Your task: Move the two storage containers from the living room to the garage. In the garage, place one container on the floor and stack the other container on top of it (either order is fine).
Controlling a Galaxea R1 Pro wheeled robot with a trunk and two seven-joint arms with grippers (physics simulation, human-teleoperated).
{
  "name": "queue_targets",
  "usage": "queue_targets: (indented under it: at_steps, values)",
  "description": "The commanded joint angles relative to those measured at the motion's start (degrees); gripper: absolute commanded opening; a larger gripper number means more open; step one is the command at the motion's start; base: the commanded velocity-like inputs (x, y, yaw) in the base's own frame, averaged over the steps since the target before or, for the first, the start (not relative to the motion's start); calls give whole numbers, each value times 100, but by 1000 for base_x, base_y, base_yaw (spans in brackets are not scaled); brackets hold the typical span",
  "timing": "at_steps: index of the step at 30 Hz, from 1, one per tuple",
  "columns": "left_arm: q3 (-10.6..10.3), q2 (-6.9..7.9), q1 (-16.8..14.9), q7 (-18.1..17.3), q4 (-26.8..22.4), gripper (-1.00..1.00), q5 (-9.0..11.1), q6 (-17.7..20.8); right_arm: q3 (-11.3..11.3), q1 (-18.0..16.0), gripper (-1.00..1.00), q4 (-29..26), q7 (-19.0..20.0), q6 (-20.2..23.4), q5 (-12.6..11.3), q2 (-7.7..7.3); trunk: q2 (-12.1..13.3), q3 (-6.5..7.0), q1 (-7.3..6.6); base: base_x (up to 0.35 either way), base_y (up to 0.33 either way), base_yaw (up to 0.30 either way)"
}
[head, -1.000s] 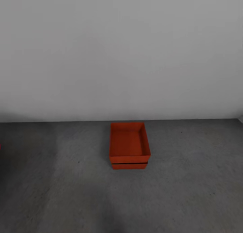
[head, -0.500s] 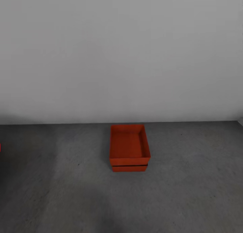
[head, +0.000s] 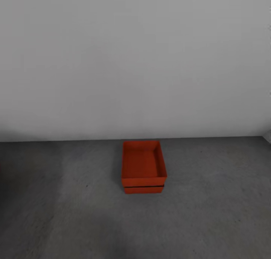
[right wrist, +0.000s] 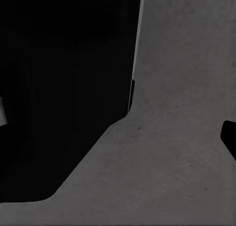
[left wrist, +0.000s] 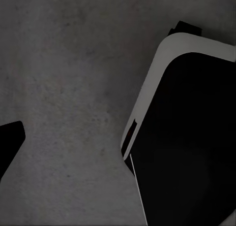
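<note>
Two orange-red storage containers stand stacked on the dark grey garage floor [head: 214, 210], close to the white wall. The upper container [head: 143, 165] sits squarely in the lower container [head: 143, 190], of which a thin strip shows. Both are open-topped and empty. The left gripper [left wrist: 118, 147] hangs open over bare concrete, one dark fingertip [left wrist: 9, 145] showing at the frame's edge. The right gripper [right wrist: 118, 137] is open too, with one fingertip [right wrist: 229, 137] at the opposite edge. Nothing is held by either, and both are away from the stack.
A plain white wall [head: 135, 63] runs behind the stack. A pale corner [head: 268, 135] pokes in at the far right. The robot's black, white-rimmed base [left wrist: 196, 137] lies below the left gripper, and its dark bulk [right wrist: 64, 88] below the right one.
The head view has shifted slightly, so the wall's foot sits lower in the picture and a red sliver at the left edge is gone. The stacked containers have not moved.
</note>
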Motion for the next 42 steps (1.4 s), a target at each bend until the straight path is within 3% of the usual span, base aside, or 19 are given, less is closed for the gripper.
queue_targets:
  at_steps: [1, 42]
  values:
    - [-49, 0, -1, 14, 0, 100, 46, -11, 47, -6, 100, 18, 0, -30, -41, 3, -4, 4, 1, 0, 0, -89]
    - [-49, 0, 0, 14, -2, 100, 46, -11, 42, -6, 100, 18, -7, -48, -41, -10, -4, 377, 1, 0, 0, -90]
